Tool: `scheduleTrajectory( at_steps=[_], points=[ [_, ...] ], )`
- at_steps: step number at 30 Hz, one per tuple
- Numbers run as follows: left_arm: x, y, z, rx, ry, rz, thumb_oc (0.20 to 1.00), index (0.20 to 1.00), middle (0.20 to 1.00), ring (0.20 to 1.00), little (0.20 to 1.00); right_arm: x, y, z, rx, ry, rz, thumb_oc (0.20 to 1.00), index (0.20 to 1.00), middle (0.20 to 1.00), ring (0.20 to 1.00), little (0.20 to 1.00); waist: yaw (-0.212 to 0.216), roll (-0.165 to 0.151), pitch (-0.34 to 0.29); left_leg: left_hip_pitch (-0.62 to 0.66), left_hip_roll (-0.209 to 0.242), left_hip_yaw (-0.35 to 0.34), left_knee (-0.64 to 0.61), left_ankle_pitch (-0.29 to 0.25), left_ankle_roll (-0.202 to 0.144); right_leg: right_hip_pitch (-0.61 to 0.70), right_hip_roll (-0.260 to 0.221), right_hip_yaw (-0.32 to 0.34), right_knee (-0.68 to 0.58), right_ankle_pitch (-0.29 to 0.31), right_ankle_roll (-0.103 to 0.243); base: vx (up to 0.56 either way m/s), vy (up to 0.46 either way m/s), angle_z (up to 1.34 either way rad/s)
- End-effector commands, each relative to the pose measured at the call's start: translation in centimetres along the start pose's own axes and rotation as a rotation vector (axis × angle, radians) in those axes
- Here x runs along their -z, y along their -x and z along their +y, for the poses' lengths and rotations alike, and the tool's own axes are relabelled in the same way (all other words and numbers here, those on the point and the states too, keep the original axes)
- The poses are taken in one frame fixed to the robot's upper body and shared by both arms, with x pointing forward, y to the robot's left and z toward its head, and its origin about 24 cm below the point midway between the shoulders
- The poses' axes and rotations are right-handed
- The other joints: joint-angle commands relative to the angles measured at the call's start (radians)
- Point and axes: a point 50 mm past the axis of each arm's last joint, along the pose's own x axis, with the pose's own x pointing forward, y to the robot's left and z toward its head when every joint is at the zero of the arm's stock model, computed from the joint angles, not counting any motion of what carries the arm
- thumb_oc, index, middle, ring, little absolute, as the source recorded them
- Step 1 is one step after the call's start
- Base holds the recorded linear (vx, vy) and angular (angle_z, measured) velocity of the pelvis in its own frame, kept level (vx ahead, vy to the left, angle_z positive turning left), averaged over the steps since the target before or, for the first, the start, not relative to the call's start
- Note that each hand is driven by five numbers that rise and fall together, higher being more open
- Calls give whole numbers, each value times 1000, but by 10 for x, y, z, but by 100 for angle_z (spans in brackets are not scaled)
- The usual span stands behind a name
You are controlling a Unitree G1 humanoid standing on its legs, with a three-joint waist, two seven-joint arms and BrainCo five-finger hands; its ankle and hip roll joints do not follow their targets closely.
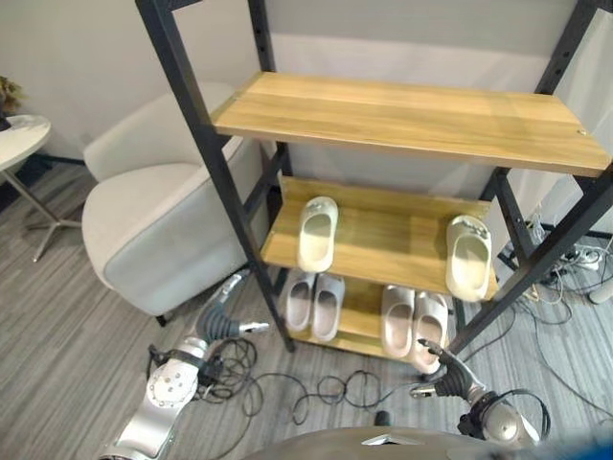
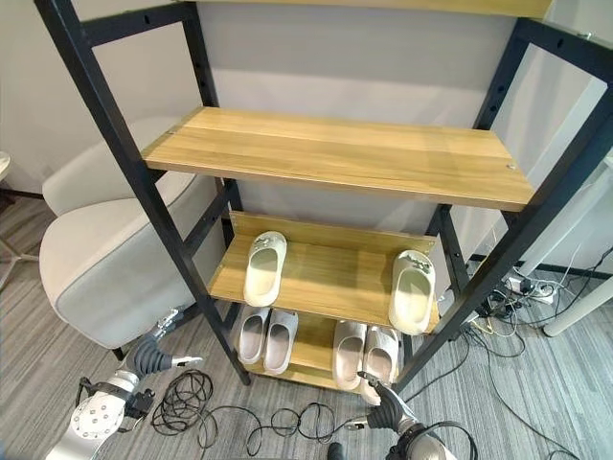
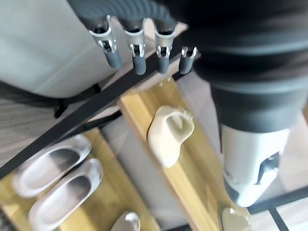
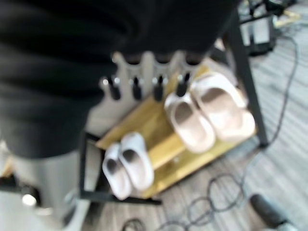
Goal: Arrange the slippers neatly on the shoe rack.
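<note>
A black-framed shoe rack (image 1: 215, 163) has wooden shelves. On the middle shelf (image 1: 383, 235) lie two cream slippers far apart: one at the left (image 1: 316, 233), one at the right (image 1: 468, 257). The bottom shelf holds a pale grey pair (image 1: 313, 305) on the left and a pinkish-white pair (image 1: 414, 323) on the right. My left hand (image 1: 225, 311) hangs low by the rack's front left post, fingers straight, holding nothing. My right hand (image 1: 452, 376) is low in front of the rack's right side, fingers straight and empty. The top shelf (image 1: 402, 115) is bare.
A white armchair (image 1: 158, 225) stands left of the rack, with a small round table (image 1: 19, 139) beyond it. Black cables (image 1: 316, 388) loop on the grey floor before the rack, and more cables with a power strip (image 1: 575, 259) lie at the right.
</note>
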Motion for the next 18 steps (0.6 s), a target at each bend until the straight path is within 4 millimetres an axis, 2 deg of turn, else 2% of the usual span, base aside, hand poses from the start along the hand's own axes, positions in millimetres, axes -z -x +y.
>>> scheduleTrajectory(
  at_steps=[1, 7, 12, 16, 18],
  points=[
    [-20, 1, 15, 14, -17, -85, 1000, 1000, 1000, 1000, 1000, -18, -10, -18, 71, 7, -72, 1000, 1000, 1000, 1000, 1000, -11, 18, -4, -119, 6, 42, 127, -42, -34, 1, -61, 8, 175, -163, 78, 0, 0, 0],
    [-26, 4, 15, 52, 3, -108, 1000, 1000, 1000, 1000, 1000, -18, -11, -17, 66, 6, -69, 1000, 1000, 1000, 1000, 1000, -14, 25, -10, -112, 9, 39, 125, -52, -35, 7, -58, 10, 176, -176, 77, -9, -15, -2],
    [-50, -3, 8, 184, 30, -200, 1000, 1000, 1000, 1000, 1000, -15, -15, -11, 33, 1, -47, 1000, 1000, 1000, 1000, 1000, -23, 24, -16, -112, 10, 40, 121, -41, -36, 5, -58, 10, 178, -169, 79, -19, -28, 0],
    [-56, -4, 8, 232, 38, -215, 1000, 1000, 1000, 1000, 1000, -13, -16, -10, 25, 8, -35, 1000, 1000, 1000, 1000, 1000, -24, 25, -18, -110, 11, 41, 118, -40, -37, 6, -58, 13, 178, -169, 80, -12, -5, 0],
    [-63, -2, 6, 319, 40, -227, 1000, 1000, 1000, 1000, 1000, -8, -16, -7, -1, 17, -11, 1000, 1000, 1000, 1000, 1000, -31, 31, -23, -104, 13, 47, 117, -41, -37, 7, -58, 14, 180, -168, 83, -1, -11, -2]
  ],
)
